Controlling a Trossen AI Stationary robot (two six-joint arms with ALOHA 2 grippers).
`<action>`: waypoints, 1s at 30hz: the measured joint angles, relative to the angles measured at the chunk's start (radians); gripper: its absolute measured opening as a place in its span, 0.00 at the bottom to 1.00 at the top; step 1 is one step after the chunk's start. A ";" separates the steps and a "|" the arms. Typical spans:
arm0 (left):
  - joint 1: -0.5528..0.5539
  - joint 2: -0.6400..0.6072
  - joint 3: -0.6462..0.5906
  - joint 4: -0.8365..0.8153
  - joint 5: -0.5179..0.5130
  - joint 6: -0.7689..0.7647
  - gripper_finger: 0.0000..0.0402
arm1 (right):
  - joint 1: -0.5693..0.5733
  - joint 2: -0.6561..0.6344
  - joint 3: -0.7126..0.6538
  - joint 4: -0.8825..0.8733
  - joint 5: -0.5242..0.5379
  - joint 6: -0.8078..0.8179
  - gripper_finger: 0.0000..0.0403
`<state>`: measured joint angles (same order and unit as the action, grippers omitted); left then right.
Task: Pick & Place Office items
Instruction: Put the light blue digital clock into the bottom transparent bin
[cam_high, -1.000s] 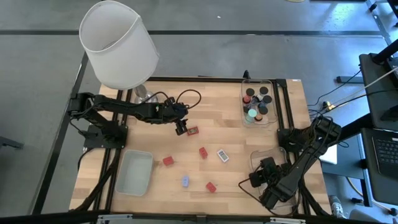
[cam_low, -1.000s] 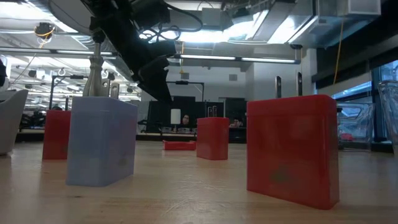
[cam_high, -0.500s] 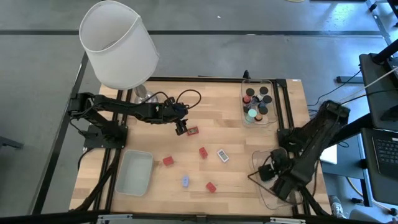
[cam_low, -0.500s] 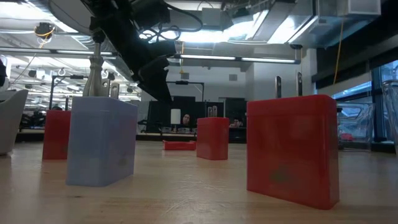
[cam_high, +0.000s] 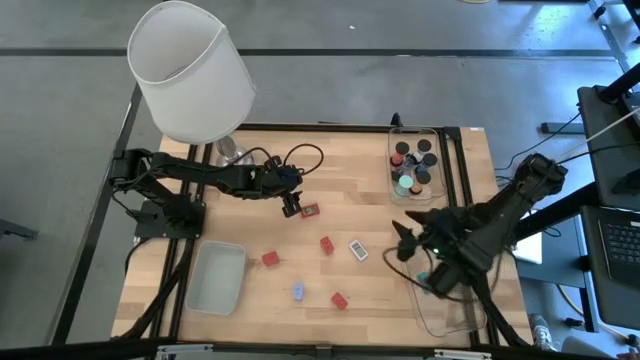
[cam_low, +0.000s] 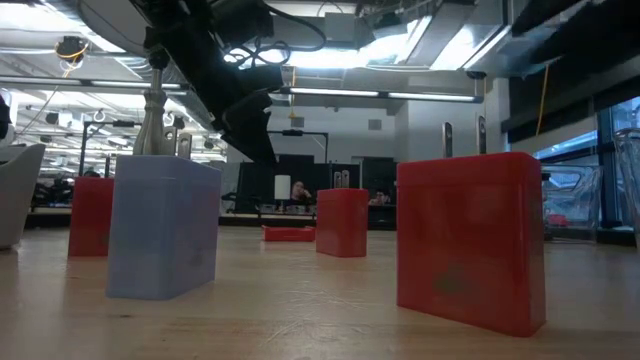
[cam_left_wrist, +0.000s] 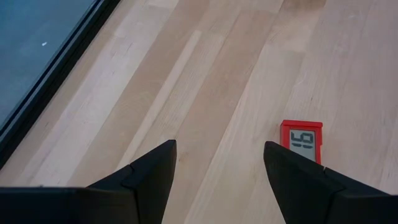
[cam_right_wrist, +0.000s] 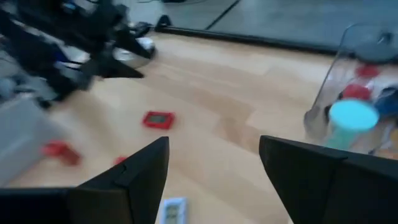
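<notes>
My left pincer (cam_high: 291, 209) hangs over the middle of the desk (cam_high: 350, 160) with its fingers apart and nothing between them, just beside a flat red piece with a small display (cam_high: 310, 211); my left wrist view shows that piece (cam_left_wrist: 301, 140) lying on the wood off to one side of the gap. My right pincer (cam_high: 404, 240) is raised above the desk's right part, fingers spread and empty, near a clear tray (cam_high: 440, 318) holding a teal piece. Three red blocks (cam_high: 327, 244), a pale blue piece (cam_high: 298, 291) and a white piece (cam_high: 358, 249) lie scattered on the wood between a frosted tray (cam_high: 216, 277) and my right arm. Dark cylinders and a teal cylinder (cam_high: 405, 184) stand in a clear tray (cam_high: 437, 190) at the far right corner.
</notes>
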<state>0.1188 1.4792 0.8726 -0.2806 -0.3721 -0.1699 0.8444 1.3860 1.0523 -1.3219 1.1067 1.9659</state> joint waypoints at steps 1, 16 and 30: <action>0.000 0.000 0.000 0.000 0.000 0.000 0.60 | -0.031 0.008 0.000 0.018 -0.004 -0.048 0.63; 0.000 0.000 0.000 0.000 0.000 0.000 0.60 | -0.443 0.129 0.000 0.403 -0.496 -0.696 0.69; 0.000 0.000 0.000 0.023 0.000 0.000 0.60 | -0.542 0.201 0.001 0.612 -0.801 -0.787 0.88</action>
<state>0.1187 1.4792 0.8726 -0.2579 -0.3721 -0.1699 0.3020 1.5871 1.0531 -0.7095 0.3057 1.1788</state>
